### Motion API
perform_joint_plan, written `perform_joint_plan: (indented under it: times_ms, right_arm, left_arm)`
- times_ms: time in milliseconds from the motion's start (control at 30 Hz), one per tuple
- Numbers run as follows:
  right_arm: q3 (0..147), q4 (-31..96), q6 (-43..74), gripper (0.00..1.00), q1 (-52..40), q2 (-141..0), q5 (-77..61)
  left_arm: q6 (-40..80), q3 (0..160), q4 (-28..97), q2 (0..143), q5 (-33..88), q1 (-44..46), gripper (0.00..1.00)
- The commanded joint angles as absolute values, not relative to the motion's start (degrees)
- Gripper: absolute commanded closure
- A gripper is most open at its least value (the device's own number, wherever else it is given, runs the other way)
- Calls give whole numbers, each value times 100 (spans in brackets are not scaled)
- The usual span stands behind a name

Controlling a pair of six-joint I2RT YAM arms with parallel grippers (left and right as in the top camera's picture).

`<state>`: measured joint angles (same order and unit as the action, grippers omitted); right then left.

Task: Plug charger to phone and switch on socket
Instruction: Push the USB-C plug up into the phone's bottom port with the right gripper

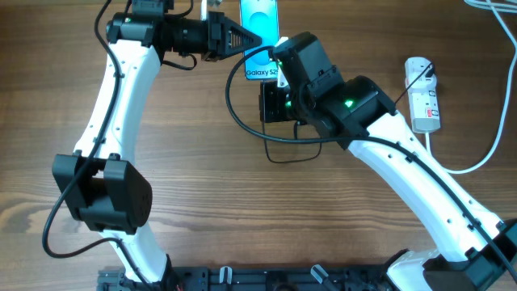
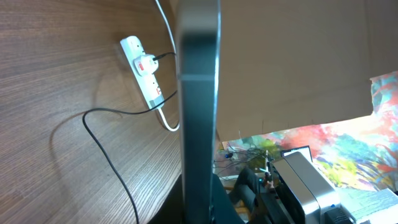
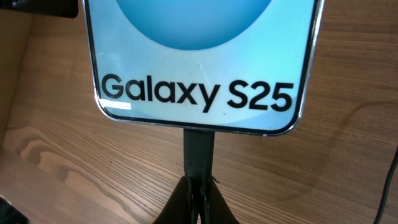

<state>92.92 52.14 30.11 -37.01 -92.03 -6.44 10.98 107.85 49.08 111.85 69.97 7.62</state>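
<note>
The phone (image 1: 260, 23) has a cyan screen and a white "Galaxy S25" strip (image 3: 198, 93), and it is at the table's far edge. My left gripper (image 1: 241, 38) is shut on the phone's side. In the left wrist view the phone (image 2: 199, 93) is edge-on and fills the middle. My right gripper (image 3: 199, 185) is shut on the charger's small plug tip (image 3: 199, 149). The tip's end meets the phone's bottom edge. The thin black charger cable (image 1: 242, 121) loops over the table. The white socket (image 1: 423, 95) lies to the right with a white plug (image 1: 429, 74) in it.
A white cord (image 1: 493, 121) curves from the socket towards the right edge of the table. The socket (image 2: 144, 71) and slack black cable (image 2: 112, 155) also show in the left wrist view, on the wooden tabletop (image 1: 202, 210). The right arm's wrist housing (image 1: 323, 81) hangs over the cable loop.
</note>
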Motion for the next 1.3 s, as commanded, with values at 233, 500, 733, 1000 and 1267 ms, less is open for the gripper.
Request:
perform_joint_plan:
  times_ms: [233,500,733,1000,1267]
  right_arm:
    - [9354,5284,2932,96,-3699,-9129,-757]
    - [9354,5212,2932,96,-3699,-9129,-760]
    - [9354,5181,2956,96,-3699,-9129,-760]
    - [9354,5159,2923,96,-3699,-9129,-797]
    - [9354,5140,2753,96,-3693,-9129,-784]
  left_arm:
    - [941,10877,4866,11026,6984,788,96]
    - [939,10877,4886,11026,7199,788,96]
    - [937,10877,4886,11026,7199,788,96]
    - [934,10877,4888,11026,7199,788,96]
    - [932,10877,4932,11026,7199,794,96]
